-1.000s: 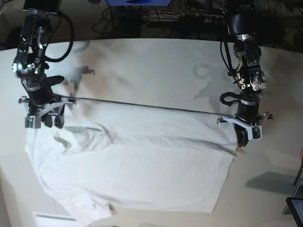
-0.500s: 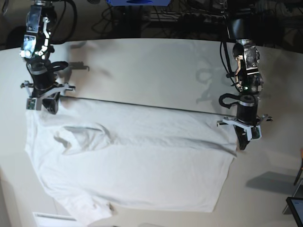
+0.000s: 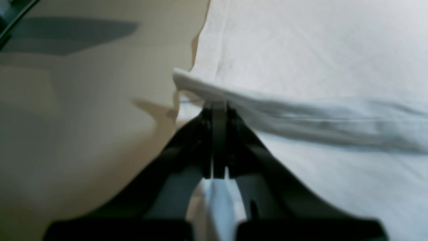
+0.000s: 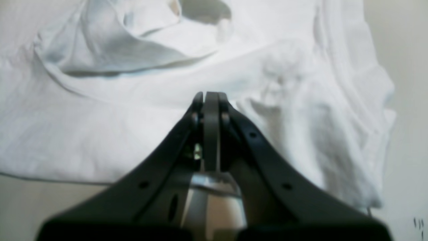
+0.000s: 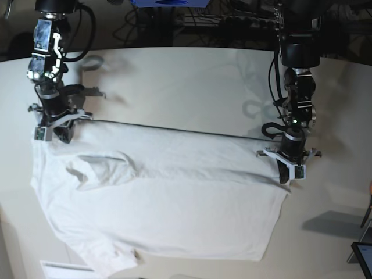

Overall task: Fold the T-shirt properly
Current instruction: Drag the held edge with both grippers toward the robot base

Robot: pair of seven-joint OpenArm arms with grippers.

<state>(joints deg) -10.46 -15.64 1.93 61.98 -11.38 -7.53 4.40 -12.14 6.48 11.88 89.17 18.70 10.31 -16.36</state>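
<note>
T-shirt spread on off-white table; dark cable clutter behind. Left wrist view: left pincer closed, empty, above T-shirt fold. Right wrist view: right pincer closed, over wrinkled cloth; grip unclear.

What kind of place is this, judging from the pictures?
Probably a robotics lab: two robot arms work at a wide pale table holding a white T-shirt, with tangled cables behind it.
</note>
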